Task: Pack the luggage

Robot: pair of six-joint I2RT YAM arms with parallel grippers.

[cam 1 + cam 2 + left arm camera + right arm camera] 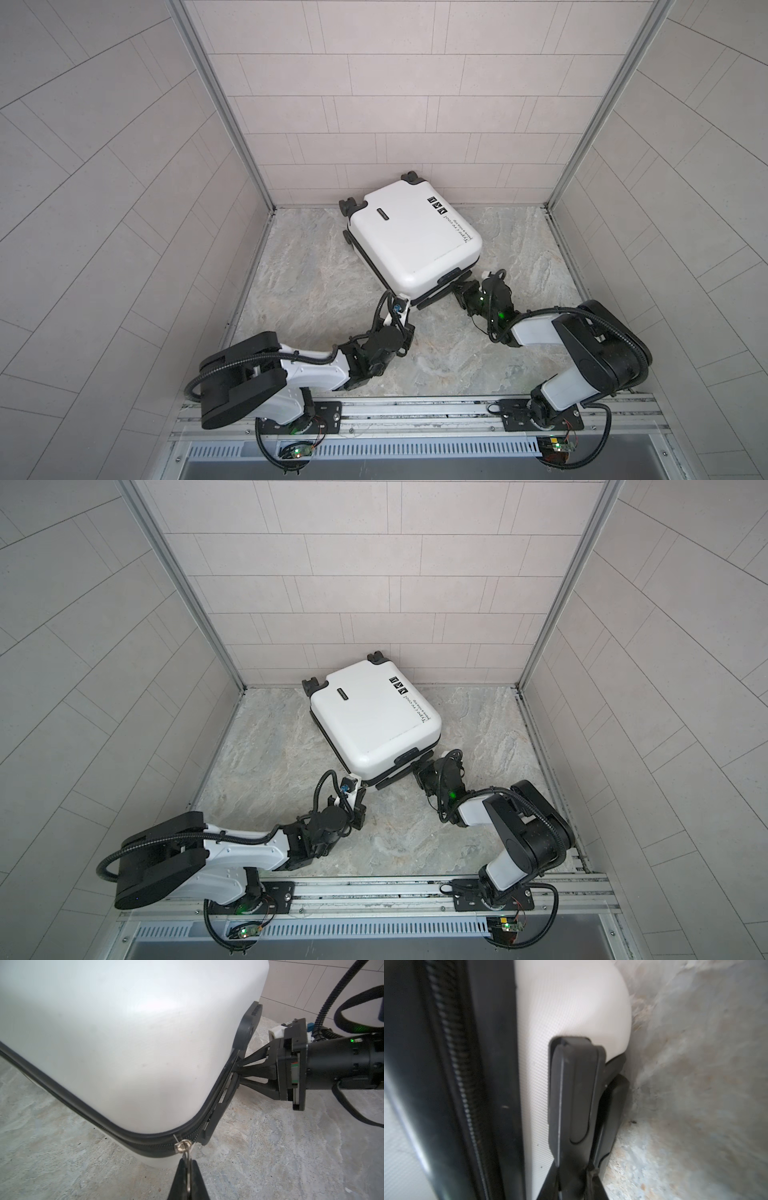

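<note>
Where the marbled tabletop (316, 291) met the back wall (399, 104), item one, the luggage (409, 232), lay flat with its lid down. In both top views it sat at 12 o'clock from the table's middle. Its wheels (351, 204) pointed toward 11 o'clock and its nearest corner toward 6 o'clock.

Item two: left gripper (188, 1169). Its jaws were pinched fully together on the metal zipper pull (187, 1155) at that 6 o'clock corner, where the black zipper track (62, 1093) bent round the shell.

Item three: right gripper (575, 1167). Its jaws were drawn in to a narrow gap and clamped on the black handle (577, 1093) at the case's 5 o'clock side, low against the tabletop.

Step judged in hand: running the zip, with packing apparently near its end. Which stretch of zip was unfastened could not be told.

Handling notes, offered as judgement:
- The pull was best drawn along the line of the track, never outward from the shell, since so thin a tab could slip from the fingertips.
- The corner called for a slow pass, the wrist turning with the curve.
- The right arm needed to brace the handle so that the light case neither slid nor pivoted.
- Likely faults were the slider jamming at the bend and the case being dragged toward 6 o'clock.
</note>
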